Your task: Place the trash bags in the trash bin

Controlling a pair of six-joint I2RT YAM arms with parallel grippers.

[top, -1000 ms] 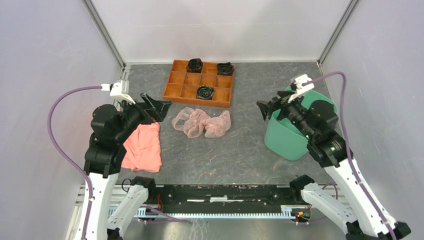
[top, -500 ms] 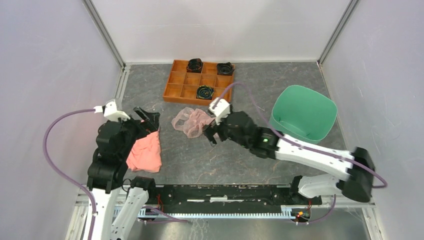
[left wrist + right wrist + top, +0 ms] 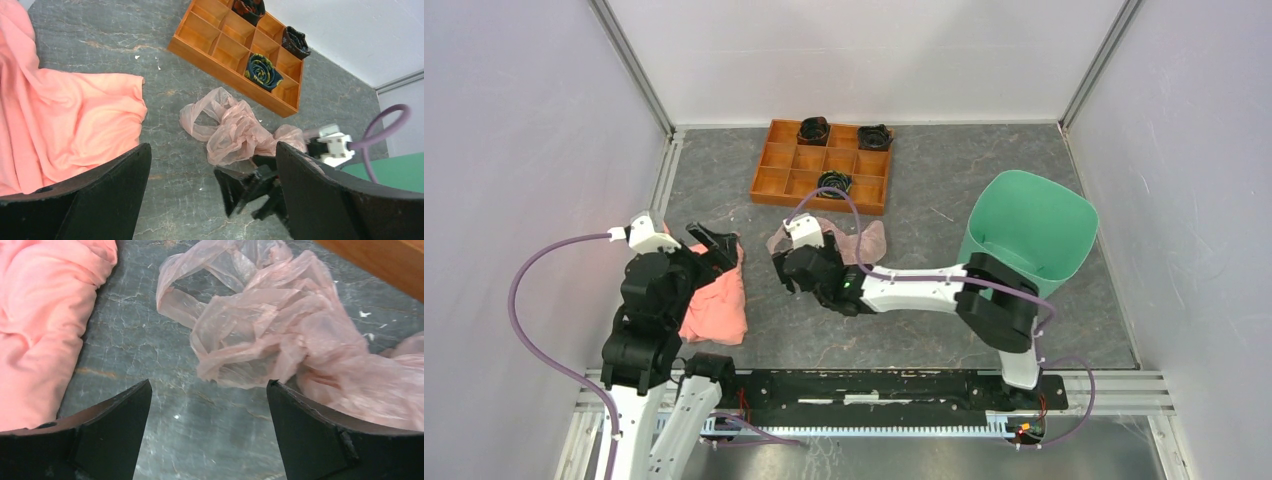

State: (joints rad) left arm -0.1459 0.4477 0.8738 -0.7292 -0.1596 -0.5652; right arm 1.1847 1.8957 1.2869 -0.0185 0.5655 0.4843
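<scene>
The trash bag (image 3: 865, 241) is a crumpled, see-through pale-pink film lying on the table in front of the orange tray. It also shows in the left wrist view (image 3: 235, 131) and the right wrist view (image 3: 270, 335). The mint-green trash bin (image 3: 1029, 232) stands at the right, tilted, its mouth showing nothing inside. My right gripper (image 3: 783, 271) (image 3: 210, 385) is open and empty, low over the table at the bag's near-left edge. My left gripper (image 3: 715, 243) (image 3: 212, 146) is open and empty, above the pink cloth's right edge, left of the bag.
An opaque salmon-pink cloth (image 3: 715, 301) lies at the left under my left arm; it also shows in the right wrist view (image 3: 40, 315). An orange compartment tray (image 3: 789, 183) with three dark rolled items stands at the back. The right arm stretches across the table's middle.
My right arm has swung from the bin leftward across the table to the bag's near-left edge, jaws open. My left gripper has drawn back and left a little. The bin stands as before.
</scene>
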